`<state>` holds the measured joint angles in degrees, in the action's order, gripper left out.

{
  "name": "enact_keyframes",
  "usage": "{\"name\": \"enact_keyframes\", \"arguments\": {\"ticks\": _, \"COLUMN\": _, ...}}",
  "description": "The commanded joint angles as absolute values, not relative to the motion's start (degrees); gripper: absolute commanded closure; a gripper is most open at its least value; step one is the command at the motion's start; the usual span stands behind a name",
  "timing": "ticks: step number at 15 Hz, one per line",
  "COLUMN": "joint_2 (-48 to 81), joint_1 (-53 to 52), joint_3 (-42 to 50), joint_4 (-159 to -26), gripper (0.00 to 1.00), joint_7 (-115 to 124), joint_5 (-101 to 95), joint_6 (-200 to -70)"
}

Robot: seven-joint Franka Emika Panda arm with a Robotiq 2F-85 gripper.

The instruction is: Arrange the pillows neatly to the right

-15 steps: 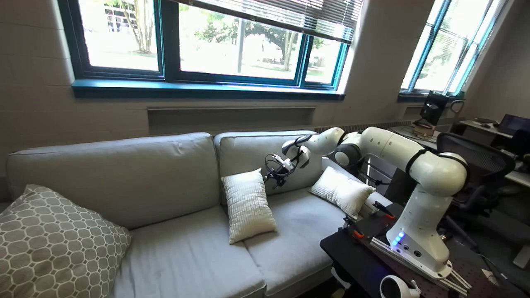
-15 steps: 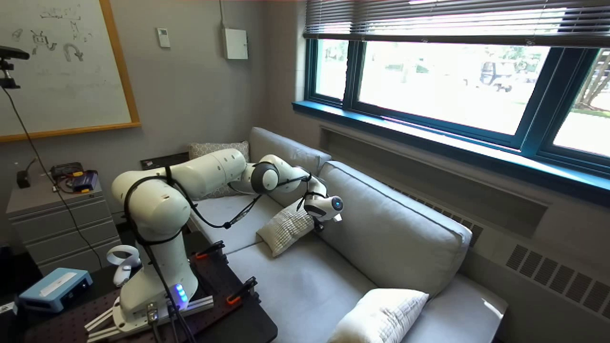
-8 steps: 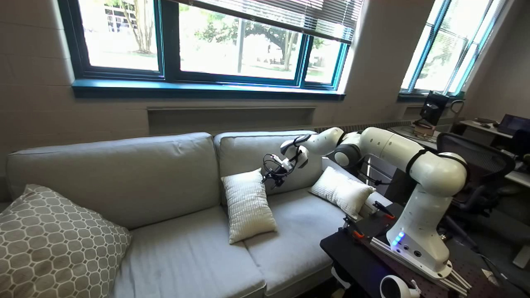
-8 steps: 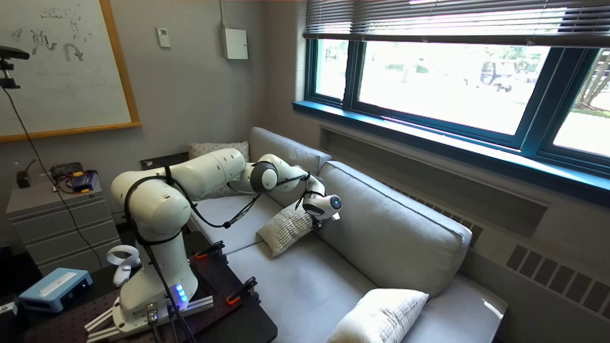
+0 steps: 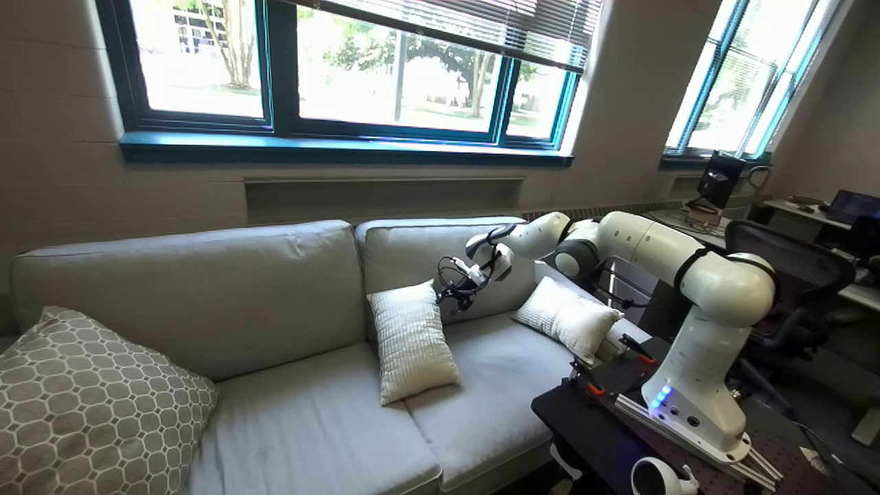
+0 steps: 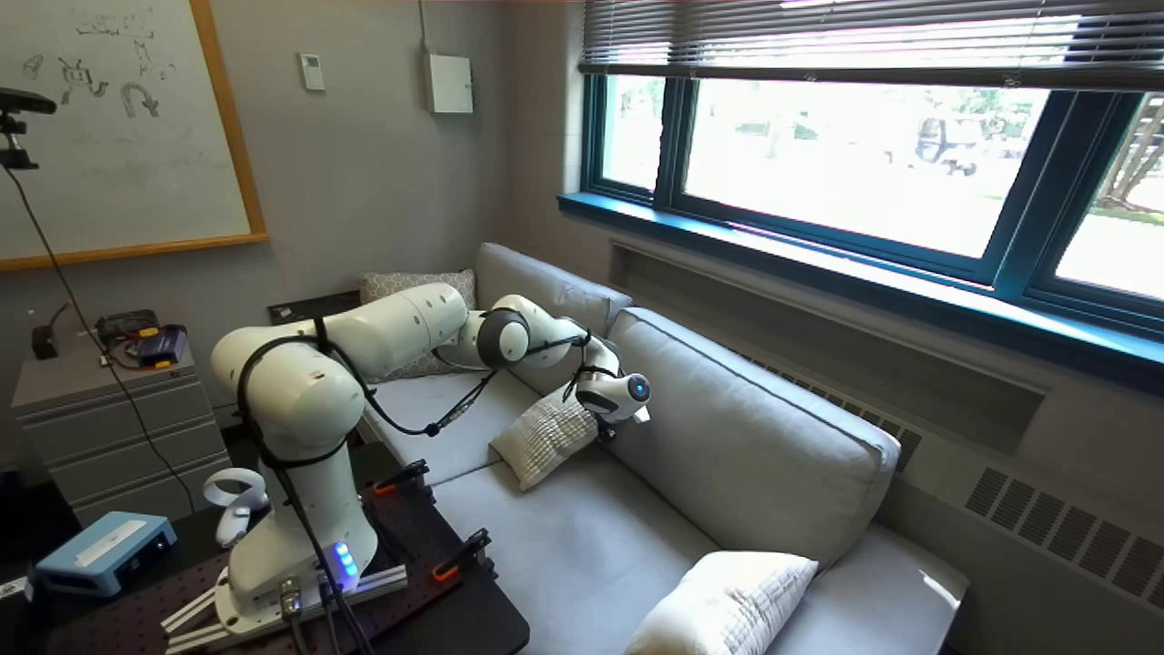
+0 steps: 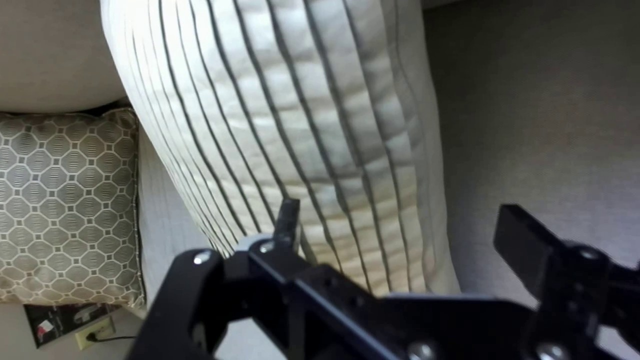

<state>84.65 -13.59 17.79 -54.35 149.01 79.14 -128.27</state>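
Two cream-white pillows are on the grey sofa. The middle pillow [image 5: 412, 347] stands tilted across the seam between the seat cushions, its upper end by the backrest. Over at the armrest end lies the other pillow [image 5: 567, 317], partly cut off in an exterior view [image 6: 727, 609]. My gripper [image 5: 457, 301] hangs just beside the middle pillow's upper edge, in front of the backrest. In the wrist view the gripper [image 7: 400, 212] is wide open: one finger [image 7: 287, 220] overlaps the pleated pillow [image 7: 310, 125], the other is beyond its edge. Whether anything touches, I cannot tell.
A larger lattice-patterned pillow [image 5: 103, 405] sits at the far end of the sofa. The sofa backrest [image 5: 454, 240] rises close behind my gripper. My arm's base stands on a black table [image 5: 577, 405] with clamps, near the sofa's front.
My gripper has shifted slightly toward the middle pillow compared with a second ago, and hardly moved in the last half second. Both cream-white pillows lie as before.
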Motion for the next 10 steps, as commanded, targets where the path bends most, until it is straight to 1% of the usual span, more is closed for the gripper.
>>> {"name": "enact_keyframes", "arguments": {"ticks": 1, "joint_2": 84.7, "joint_1": -13.6, "joint_3": 17.8, "joint_4": -54.4, "gripper": 0.0, "joint_7": 149.0, "joint_5": 79.1, "joint_6": -128.3}}
{"name": "enact_keyframes", "arguments": {"ticks": 2, "joint_2": 84.0, "joint_1": -10.1, "joint_3": 10.5, "joint_4": -54.4, "gripper": 0.0, "joint_7": 148.4, "joint_5": 73.6, "joint_6": -132.3}}
{"name": "enact_keyframes", "arguments": {"ticks": 3, "joint_2": 84.6, "joint_1": -12.8, "joint_3": 14.3, "joint_4": -55.1, "gripper": 0.0, "joint_7": 147.0, "joint_5": 79.3, "joint_6": -131.8}}
{"name": "enact_keyframes", "arguments": {"ticks": 6, "joint_2": 84.7, "joint_1": -11.6, "joint_3": 8.4, "joint_4": -55.4, "gripper": 0.0, "joint_7": 145.6, "joint_5": 80.5, "joint_6": -136.5}}
{"name": "enact_keyframes", "arguments": {"ticks": 7, "joint_2": 84.7, "joint_1": -9.9, "joint_3": 3.9, "joint_4": -55.0, "gripper": 0.0, "joint_7": 146.6, "joint_5": 76.5, "joint_6": -139.4}}
{"name": "enact_keyframes", "arguments": {"ticks": 10, "joint_2": 84.7, "joint_1": -10.9, "joint_3": -0.2, "joint_4": -54.8, "gripper": 0.0, "joint_7": 148.2, "joint_5": 74.1, "joint_6": -145.7}}
